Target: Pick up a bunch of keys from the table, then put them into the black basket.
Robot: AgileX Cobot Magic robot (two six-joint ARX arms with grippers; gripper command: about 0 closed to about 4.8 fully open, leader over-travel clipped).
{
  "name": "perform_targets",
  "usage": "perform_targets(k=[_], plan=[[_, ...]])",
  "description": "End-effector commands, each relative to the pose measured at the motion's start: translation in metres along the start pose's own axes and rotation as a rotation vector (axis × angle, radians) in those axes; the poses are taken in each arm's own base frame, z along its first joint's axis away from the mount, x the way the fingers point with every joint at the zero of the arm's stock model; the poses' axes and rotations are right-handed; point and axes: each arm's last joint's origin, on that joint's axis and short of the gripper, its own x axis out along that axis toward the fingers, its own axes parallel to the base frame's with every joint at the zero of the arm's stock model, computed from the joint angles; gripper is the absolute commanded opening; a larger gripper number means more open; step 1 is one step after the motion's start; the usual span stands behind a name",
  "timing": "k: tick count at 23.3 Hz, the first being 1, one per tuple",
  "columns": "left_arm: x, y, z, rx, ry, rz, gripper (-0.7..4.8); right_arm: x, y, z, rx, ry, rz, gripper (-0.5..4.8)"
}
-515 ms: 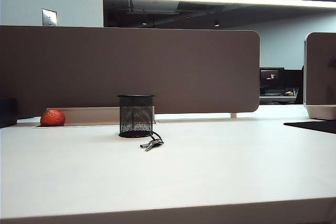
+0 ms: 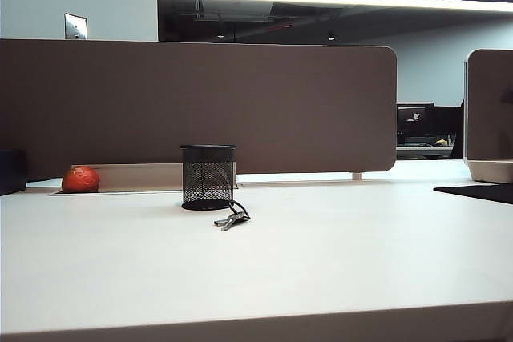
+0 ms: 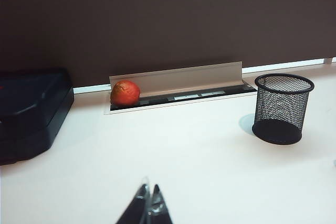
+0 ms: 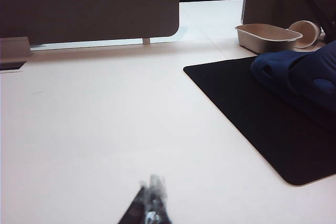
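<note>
The bunch of keys (image 2: 231,219) lies flat on the white table (image 2: 321,262), just in front and to the right of the black basket (image 2: 208,177), which stands upright. In the left wrist view the black basket (image 3: 282,107) stands far from my left gripper (image 3: 149,188), whose jaws are pressed together with nothing between them. My right gripper (image 4: 152,183) is shut too and empty, over bare table; neither keys nor basket show in its view. Neither arm appears in the exterior view.
A red-orange fruit (image 2: 80,179) sits in a cable slot by the brown partition (image 2: 200,102). A black device (image 3: 29,111) lies at the left. A black mat (image 4: 262,114) with a blue shoe (image 4: 299,74) and beige containers (image 4: 268,36) lies to the right.
</note>
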Motion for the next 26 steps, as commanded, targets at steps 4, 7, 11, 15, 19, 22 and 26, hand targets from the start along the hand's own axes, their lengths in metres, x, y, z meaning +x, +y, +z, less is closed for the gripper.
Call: perform_targets(k=[4,7,11,15,19,22,26], plan=[[0.0,0.0,0.002,-0.002,-0.017,0.002,-0.05,0.0,0.0,0.001,-0.003,-0.012,-0.005,-0.05],[0.0,0.0,0.002,-0.002,-0.017,0.002,-0.05,0.0,0.0,0.001,0.0,-0.012,-0.005,-0.05],[0.0,0.0,0.002,-0.002,-0.017,0.002,-0.05,0.0,0.0,0.003,0.0,-0.024,-0.002,-0.05],[0.0,0.0,0.002,-0.002,-0.017,0.002,-0.05,-0.001,0.0,0.007,0.051,-0.058,0.0,-0.05],[0.0,0.0,0.002,-0.003,-0.017,0.002,-0.05,-0.004,0.002,0.02,0.099,-0.089,0.037,-0.06],[0.0,0.0,0.002,-0.003,-0.018,-0.008,-0.05,-0.01,0.003,0.035,0.1,-0.075,0.048,-0.06],[0.0,-0.002,0.002,-0.001,-0.025,-0.082,-0.06,-0.02,0.004,0.056,0.1,-0.067,0.048,-0.05]])
